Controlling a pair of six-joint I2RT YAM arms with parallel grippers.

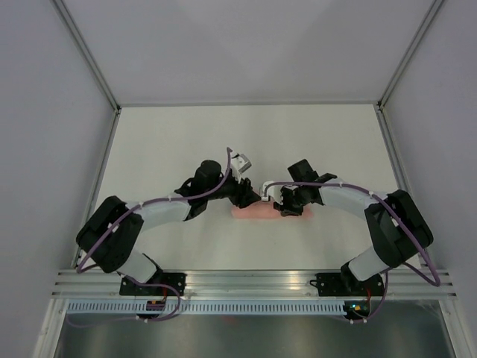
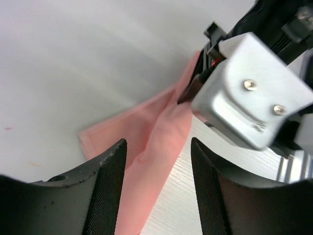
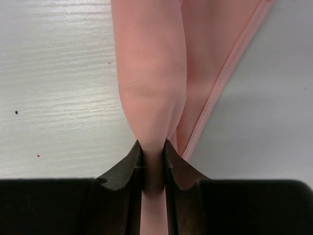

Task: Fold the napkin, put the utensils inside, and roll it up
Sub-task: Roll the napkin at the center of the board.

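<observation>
Your napkin point(image 1: 257, 212) lies rolled on the table point(image 1: 186, 142), fork out of sight. Your right gripper point(image 3: 153, 156) pinches one end; your left gripper point(image 2: 157, 147) is above it, open. Rolling looks nearly finished.

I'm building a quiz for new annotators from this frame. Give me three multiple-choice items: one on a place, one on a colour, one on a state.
1. Where does the napkin lie? A between the left gripper and right gripper; B in the far left corner; C at the near edge.
2. Its colour? A blue; B salmon-pink; C white.
3. The right gripper's state? A wide open; B hidden; C pinching the napkin.
Answers: 1 A, the top view shows both grippers flanking it; 2 B, it is pink in every view; 3 C, the right wrist view shows cloth squeezed between its jaws.
</observation>
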